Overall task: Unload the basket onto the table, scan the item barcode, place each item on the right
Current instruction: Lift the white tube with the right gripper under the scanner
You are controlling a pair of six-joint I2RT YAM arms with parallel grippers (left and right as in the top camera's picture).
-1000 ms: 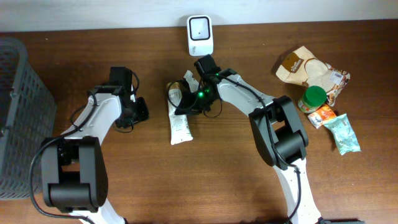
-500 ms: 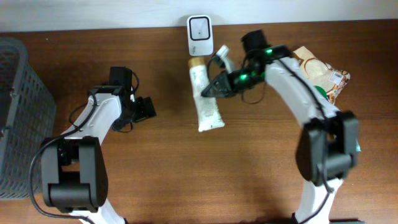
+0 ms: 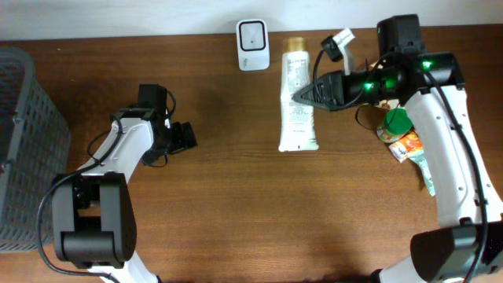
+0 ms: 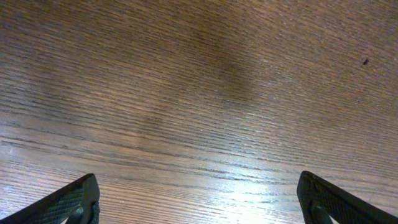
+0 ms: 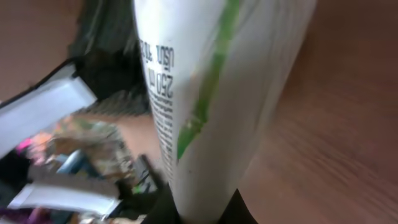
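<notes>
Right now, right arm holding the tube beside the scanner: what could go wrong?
The right gripper pinches the tube at one point mid-length, so the long ends may pivot or slip.
The tube sits right of the scanner, not over it, so the scan may miss.
The green-lidded jar sits close by the right arm, and a low swing could knock it.

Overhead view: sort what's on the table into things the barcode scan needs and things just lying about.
For the job:
white tube
white scanner at the table's back edge

Lying about:
grey basket at the left edge
green-lidded jar
orange packet beside the jar
</notes>
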